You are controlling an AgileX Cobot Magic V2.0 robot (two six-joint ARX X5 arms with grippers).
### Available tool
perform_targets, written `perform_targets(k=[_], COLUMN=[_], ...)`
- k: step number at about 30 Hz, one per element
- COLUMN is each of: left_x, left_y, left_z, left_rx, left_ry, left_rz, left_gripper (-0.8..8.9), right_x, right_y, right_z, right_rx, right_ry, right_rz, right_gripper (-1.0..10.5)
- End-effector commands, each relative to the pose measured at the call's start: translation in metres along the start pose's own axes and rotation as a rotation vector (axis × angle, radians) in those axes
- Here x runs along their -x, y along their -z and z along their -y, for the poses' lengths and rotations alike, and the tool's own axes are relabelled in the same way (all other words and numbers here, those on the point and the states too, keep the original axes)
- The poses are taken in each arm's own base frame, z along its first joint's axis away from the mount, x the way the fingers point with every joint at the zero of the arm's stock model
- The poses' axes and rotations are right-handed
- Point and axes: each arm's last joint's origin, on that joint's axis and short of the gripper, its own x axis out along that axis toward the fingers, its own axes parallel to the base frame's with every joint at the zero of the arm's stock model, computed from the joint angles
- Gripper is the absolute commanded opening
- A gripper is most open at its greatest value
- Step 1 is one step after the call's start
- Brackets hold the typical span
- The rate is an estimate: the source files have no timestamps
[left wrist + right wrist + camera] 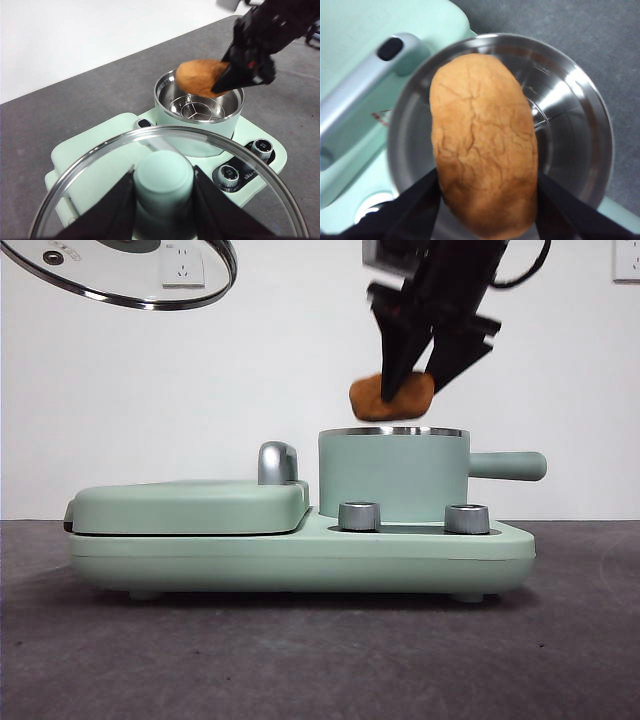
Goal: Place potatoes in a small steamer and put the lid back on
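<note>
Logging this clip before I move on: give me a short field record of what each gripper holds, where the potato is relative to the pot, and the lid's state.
right gripper: shut on the orange-brown wrinkled oval potato, holding it just above the pot
potato position: over the open mouth, not yet inside
pot: mint-green cylindrical steamer with shiny steel rim and side handle, uncovered, seated on the mint-green cooker base
left gripper: shut on the mint-green knob of the round clear glass lid, held raised, off to the side
lid status: off the pot

Potato matt, cracked; steamer interior shiny steel; lid clear glass
</note>
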Motion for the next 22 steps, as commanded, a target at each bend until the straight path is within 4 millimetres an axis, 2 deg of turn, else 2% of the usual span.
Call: perform_targets(k=[1,8,13,17,19,22], left_x=[0.003,0.003,0.003,0.003,0.003,0.003], left_y=[-0.008,-0.008,-0.008,-0.008,-0.008,-0.008], left_z=[0.000,0.000,0.000,0.000,0.000,0.000], left_rx=[-0.005,-0.005,-0.006,-0.006,-0.006,-0.006], left_ry=[-0.001,-0.001,-0.001,-0.001,-0.001,-0.001], left_rz=[0.048,0.049,0.049,0.048,0.048,0.048], left_gripper=[0.15,0.15,0.15,0.15,0.15,0.15], right_x=[-0.011,-0.040,-0.053,-0.056,-0.056,-0.049], right_y=[-0.006,-0.003,0.001,0.002,0.001,-0.001], right_z=[0.001,0.005,0.009,0.009,0.009,0.009], right_rx=[0.029,0.030,0.021,0.020,0.020,0.023], right_ry=[0.004,0.024,0.022,0.020,0.013,0.014], right_rz=[0.016,-0.027,-0.063,-0.070,-0.066,-0.044], right_gripper=[2.2,2.2,2.2,2.2,3.2,3.4])
